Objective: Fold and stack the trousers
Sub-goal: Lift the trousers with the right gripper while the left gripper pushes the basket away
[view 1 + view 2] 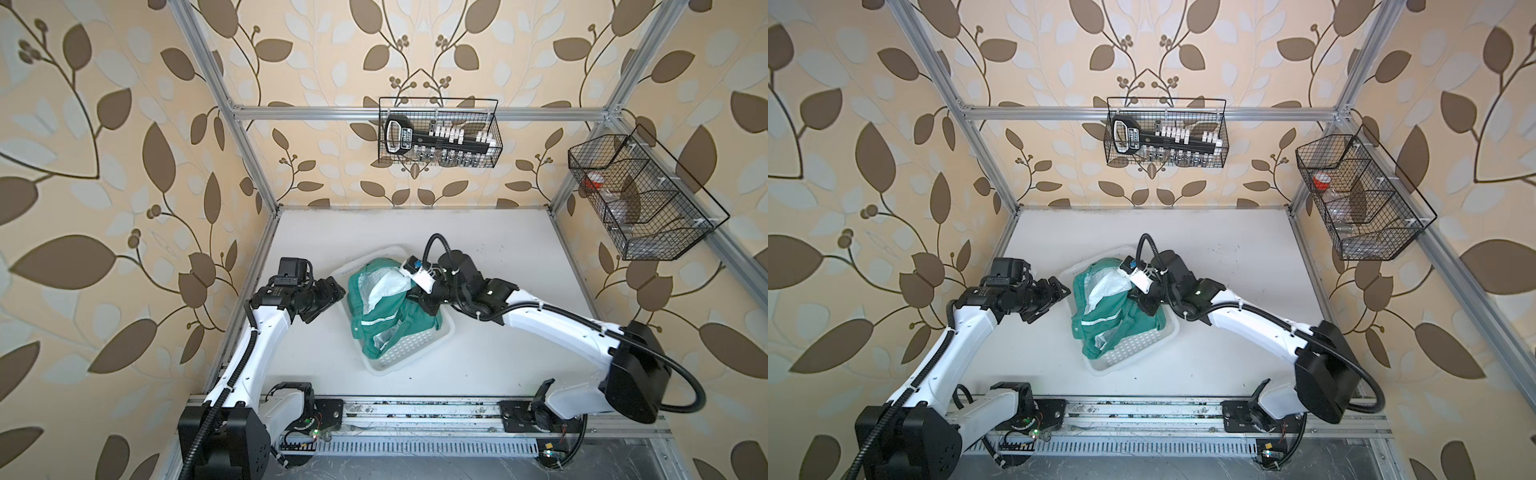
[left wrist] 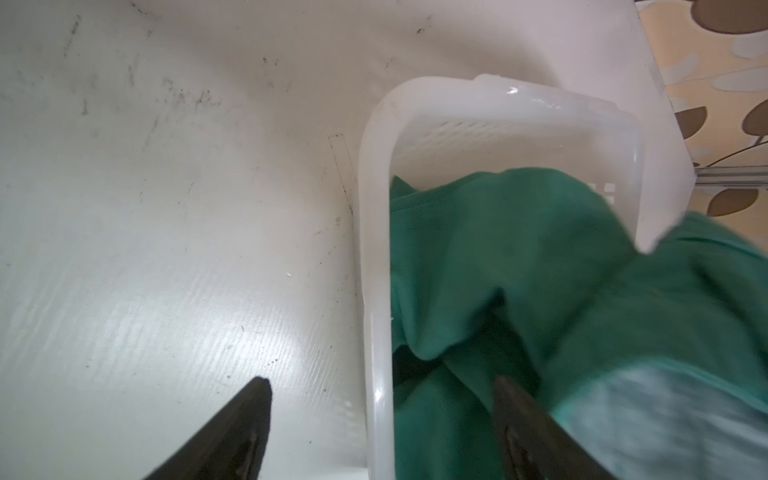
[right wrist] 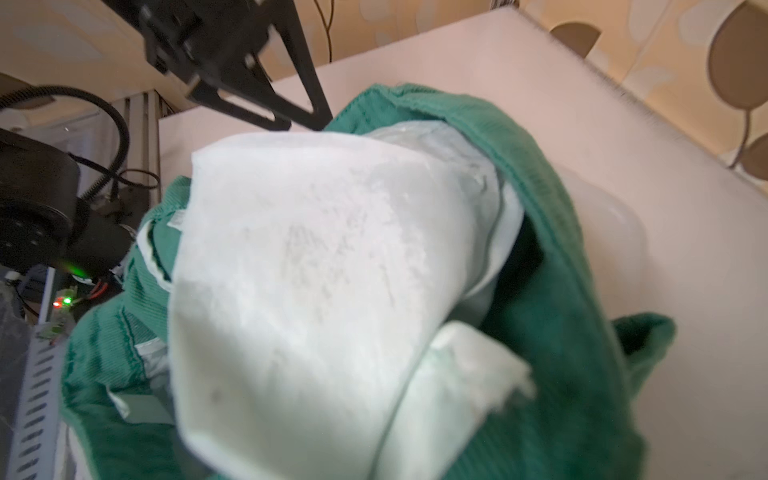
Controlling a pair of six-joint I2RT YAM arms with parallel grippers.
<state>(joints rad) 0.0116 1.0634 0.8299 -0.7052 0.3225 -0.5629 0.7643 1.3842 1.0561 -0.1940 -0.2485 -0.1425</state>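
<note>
The task is sitting at its very start. The teal-green woven cloth trousers [image 1: 388, 320] are lying crumpled in the white perforated plastic basket [image 1: 417, 353] at the middle of both top views, not yet out on the white surface [image 1: 498, 270] and with no fold in them. They are mounding above the basket's rim, a whitish pocket lining [image 3: 311, 270] is showing turned outward on top, and a green edge is draping over the rim toward the lower left.

The right end effector [image 1: 424, 303] is reaching in from the right of the frame and lifting the upper right of the heap. Its fingertips are hidden under cloth, but the lining is bunching right up against the right wrist camera, so I am judging it to be clamped on the trousers. The left end effector [image 2: 380, 380] is hanging with its jaws wide apart and gripping nothing, straddling the basket's left rim — one finger over bare surface, the other over green cloth, touching or not I cannot tell.

All the real work is waiting: getting the trousers out of the basket, spreading them flat on the surface, folding them and setting them on a stack — and no stack is showing anywhere.
</note>
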